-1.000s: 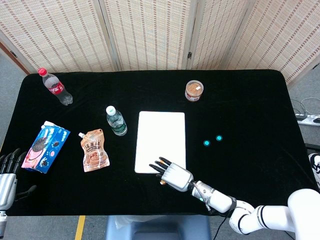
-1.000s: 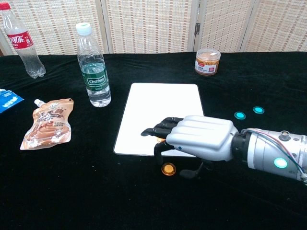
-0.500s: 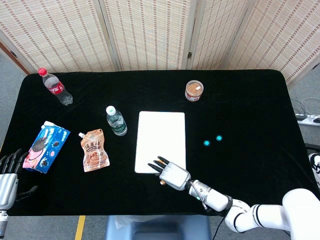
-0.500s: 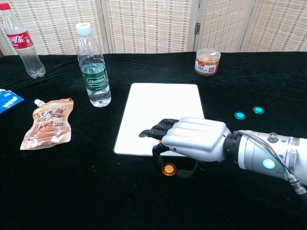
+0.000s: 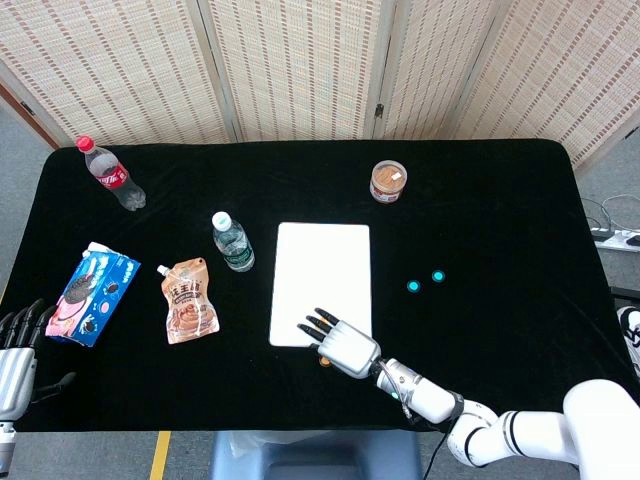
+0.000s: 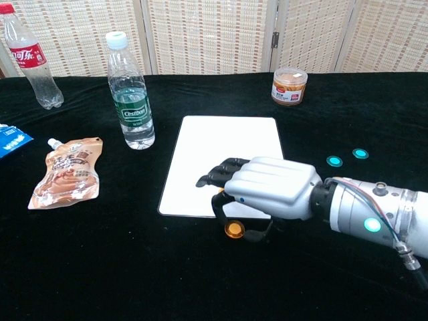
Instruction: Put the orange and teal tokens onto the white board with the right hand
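The right hand (image 6: pixel 271 194) is at the near edge of the white board (image 6: pixel 224 150), pinching the orange token (image 6: pixel 233 229).

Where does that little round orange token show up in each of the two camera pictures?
Head view: the round orange token peeks out at bottom centre, beneath the right hand.
Chest view: lower middle, under the same hand.
Shared landmark: the flat white board's near edge, just beyond the token.
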Action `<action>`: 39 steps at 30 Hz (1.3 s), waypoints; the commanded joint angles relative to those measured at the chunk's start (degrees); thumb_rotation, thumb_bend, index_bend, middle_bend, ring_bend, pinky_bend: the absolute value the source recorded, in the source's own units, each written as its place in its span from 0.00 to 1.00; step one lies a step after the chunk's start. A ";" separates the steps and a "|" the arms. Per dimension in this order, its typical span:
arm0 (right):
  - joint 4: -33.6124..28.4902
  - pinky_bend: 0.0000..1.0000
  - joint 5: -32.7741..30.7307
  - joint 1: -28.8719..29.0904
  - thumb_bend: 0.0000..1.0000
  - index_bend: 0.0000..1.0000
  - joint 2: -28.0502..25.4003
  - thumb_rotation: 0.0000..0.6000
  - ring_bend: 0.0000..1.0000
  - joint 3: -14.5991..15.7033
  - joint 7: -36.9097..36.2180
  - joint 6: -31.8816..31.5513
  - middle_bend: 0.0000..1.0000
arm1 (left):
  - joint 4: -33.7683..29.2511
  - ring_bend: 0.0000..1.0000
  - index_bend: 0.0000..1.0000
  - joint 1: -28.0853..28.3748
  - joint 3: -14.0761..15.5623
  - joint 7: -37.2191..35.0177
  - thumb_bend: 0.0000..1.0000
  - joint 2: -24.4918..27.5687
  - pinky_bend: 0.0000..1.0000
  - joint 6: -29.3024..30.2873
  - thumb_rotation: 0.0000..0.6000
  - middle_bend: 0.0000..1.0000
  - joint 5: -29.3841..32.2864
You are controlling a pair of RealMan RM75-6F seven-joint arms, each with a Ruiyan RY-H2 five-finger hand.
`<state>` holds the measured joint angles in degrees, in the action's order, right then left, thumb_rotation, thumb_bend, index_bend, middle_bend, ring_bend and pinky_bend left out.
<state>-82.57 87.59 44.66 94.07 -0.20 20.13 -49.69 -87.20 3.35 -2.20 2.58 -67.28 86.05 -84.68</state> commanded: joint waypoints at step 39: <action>4.51 0.00 -9.40 0.08 0.43 0.32 0.30 1.00 0.00 -3.89 2.11 0.28 0.06 | -1.18 0.02 0.11 0.27 0.02 0.06 0.17 0.61 0.00 -0.38 1.00 0.03 -0.10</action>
<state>-77.98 78.09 44.81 94.44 -4.17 22.27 -49.29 -88.38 3.63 -2.18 2.63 -66.66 85.67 -84.79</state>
